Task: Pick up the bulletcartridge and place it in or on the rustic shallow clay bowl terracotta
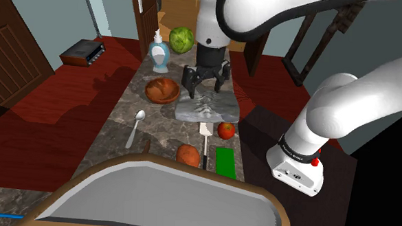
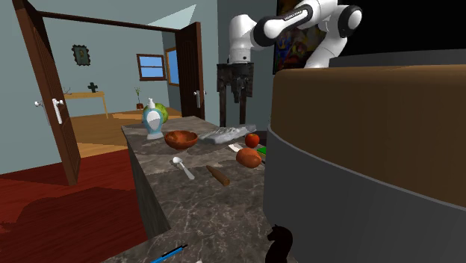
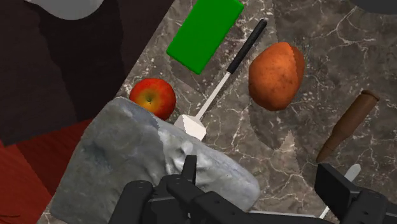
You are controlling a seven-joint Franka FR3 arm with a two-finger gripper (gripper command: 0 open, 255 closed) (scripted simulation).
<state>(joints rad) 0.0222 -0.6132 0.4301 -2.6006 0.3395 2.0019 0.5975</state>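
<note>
The bullet cartridge (image 3: 348, 125) is a slim brown cylinder lying on the marble counter (image 1: 161, 131), between the spoon and a brown potato; it also appears in the second exterior view (image 2: 218, 176) and the shoulder view (image 1: 147, 147). The terracotta bowl (image 1: 163, 90) (image 2: 181, 138) sits empty farther along the counter, near a soap dispenser. My gripper (image 1: 206, 85) (image 2: 235, 88) (image 3: 264, 191) hangs open above a grey crumpled object (image 1: 207, 105) (image 3: 127, 165), holding nothing. The cartridge is off to one side of the fingers, and well below them.
A red apple (image 3: 153, 97), a brown potato (image 3: 276, 75), a green block (image 3: 205, 34) and a black-handled white utensil (image 3: 229, 70) lie near the grey object. A spoon (image 1: 136, 126), soap dispenser (image 1: 159, 51) and cabbage (image 1: 182, 39) share the counter. A black chess knight (image 2: 280, 243) stands near the front.
</note>
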